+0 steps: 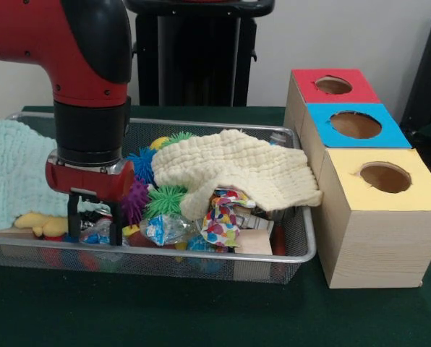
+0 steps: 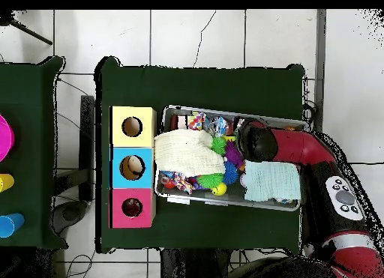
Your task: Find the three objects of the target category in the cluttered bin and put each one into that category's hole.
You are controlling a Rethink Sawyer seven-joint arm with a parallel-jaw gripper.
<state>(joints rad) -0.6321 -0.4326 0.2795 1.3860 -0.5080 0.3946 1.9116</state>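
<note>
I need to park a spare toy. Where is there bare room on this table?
Free: green table in front of the wire bin, and behind the bin in the overhead view. Crowded: inside the bin, with cloths, toys and the gripper; the wooden boxes stand right beside it.

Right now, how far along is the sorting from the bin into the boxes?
Done: maybe one drop, a pale shape shows inside the blue box; what it is, I cannot tell. In hand: the gripper is down in the bin, fingers apart, apparently gripping nothing. Left: toys lie heaped, some under the cream cloth.
</note>
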